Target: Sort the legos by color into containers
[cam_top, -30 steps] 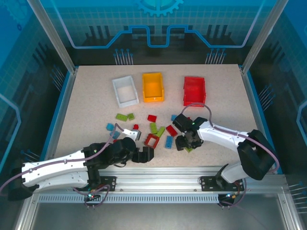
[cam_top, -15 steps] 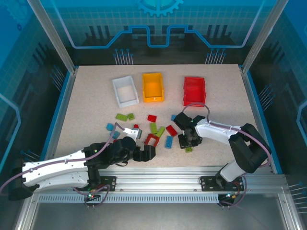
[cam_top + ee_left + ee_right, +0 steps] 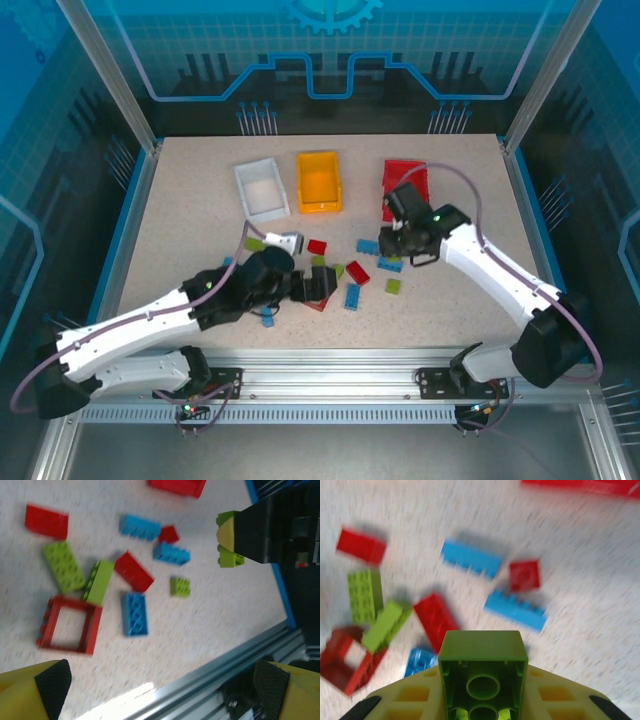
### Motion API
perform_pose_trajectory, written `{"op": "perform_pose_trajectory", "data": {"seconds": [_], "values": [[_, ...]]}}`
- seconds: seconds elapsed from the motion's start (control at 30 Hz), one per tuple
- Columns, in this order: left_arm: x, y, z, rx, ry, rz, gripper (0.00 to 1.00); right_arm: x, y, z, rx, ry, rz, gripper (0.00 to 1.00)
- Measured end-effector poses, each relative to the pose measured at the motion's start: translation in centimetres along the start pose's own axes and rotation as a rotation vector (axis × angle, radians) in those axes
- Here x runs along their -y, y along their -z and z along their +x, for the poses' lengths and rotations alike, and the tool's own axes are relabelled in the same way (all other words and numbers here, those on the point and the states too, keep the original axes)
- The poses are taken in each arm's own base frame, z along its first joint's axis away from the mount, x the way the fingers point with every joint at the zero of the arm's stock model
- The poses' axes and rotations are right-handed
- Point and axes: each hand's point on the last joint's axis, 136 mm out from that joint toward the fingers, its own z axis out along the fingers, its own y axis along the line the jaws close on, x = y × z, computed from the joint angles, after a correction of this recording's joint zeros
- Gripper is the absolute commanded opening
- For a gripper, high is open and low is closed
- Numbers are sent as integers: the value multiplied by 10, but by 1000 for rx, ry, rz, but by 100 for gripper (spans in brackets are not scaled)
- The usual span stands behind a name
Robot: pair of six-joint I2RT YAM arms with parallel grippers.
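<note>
Within the last second the right claw (image 3: 397,243) had left the near pile, where it had been closing low among the bricks, and swung up toward the back of the surface (image 3: 180,200). It was now narrowed on a lime green brick (image 3: 482,672), pinched between its fingers and carried clear of the surface, just in front of the red bin (image 3: 393,173). So one pick looked made, with only the drop left. Which of the red bin, the yellow-orange bin (image 3: 319,181) or the white bin (image 3: 262,190) takes green could not be told. Meanwhile the left claw (image 3: 318,287) had pushed forward from the near edge and hung wide open and empty over the remaining bricks (image 3: 358,272), with the red square frame (image 3: 69,625) lying flat beneath it, untouched.
</note>
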Motion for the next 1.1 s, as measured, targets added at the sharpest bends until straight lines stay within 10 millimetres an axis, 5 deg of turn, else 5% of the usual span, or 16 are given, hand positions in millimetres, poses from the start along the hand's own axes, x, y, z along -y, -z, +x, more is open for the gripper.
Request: {"op": "perform_pose_trajectory", "data": {"seconds": [0.1,0.27,0.47,0.8,1.1], "values": [[18,-8,-37,27,6,24,99,23,-9,-36,24,-66,47,28],[27,-33,-88,54,13,35,98,56,-53,-90,6,-149,116,26],[16,-73,-107,17,24,26,99,79,-109,-135,-22,-192,150,26],[23,-87,-106,-5,24,78,98,84,-155,-146,-95,-206,158,44],[28,-86,-107,-5,21,104,95,79,-146,-146,-89,-192,158,51]]}}
